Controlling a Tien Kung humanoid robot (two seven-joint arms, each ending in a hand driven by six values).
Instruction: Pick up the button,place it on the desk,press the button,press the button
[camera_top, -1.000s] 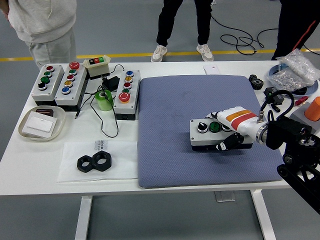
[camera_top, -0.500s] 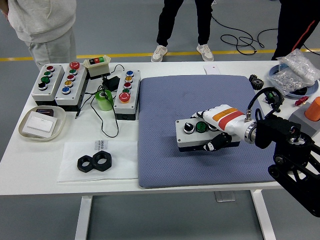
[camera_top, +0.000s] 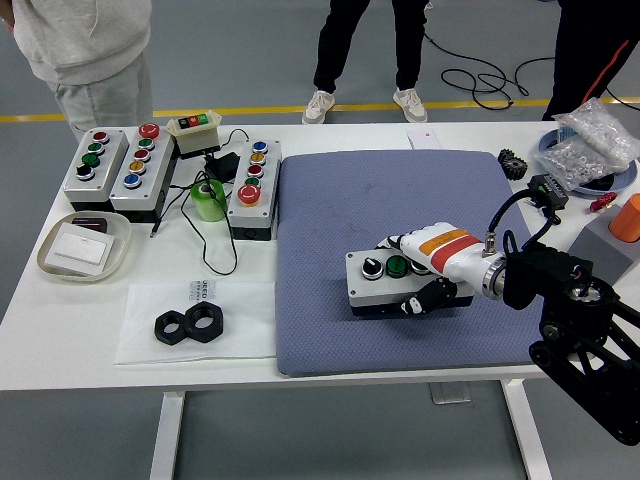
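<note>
While nothing is lying along the near edge of the white table (camera_top: 330, 365) itself, a pair of black hexagonal nuts (camera_top: 188, 324) is sitting on a thin white sheet (camera_top: 195, 322) at the near left. Just beyond the table's front strip, the blue-grey padded mat (camera_top: 400, 200) is lying under the task's thing, a grey rectangular button box (camera_top: 382, 279) with a black knob and a green button on its top face, held just above the mat's near-middle part. The right hand (camera_top: 432, 268), white with an orange band, is coming in from the right and gripping this box, its fingers lying over the box's right end and its dark thumb curling against the near side. Further left, a shallow cream dish (camera_top: 84, 246) is holding a white card. Farther back, a green tape roll (camera_top: 208, 199), a narrow upright button panel (camera_top: 253, 187) and two wider grey button panels (camera_top: 112, 168) are standing in a row, with black cables between them. At the far right, a clear plastic bag (camera_top: 594, 143) is lying in a blue-rimmed tray. Beyond the table, people's legs are showing.
</note>
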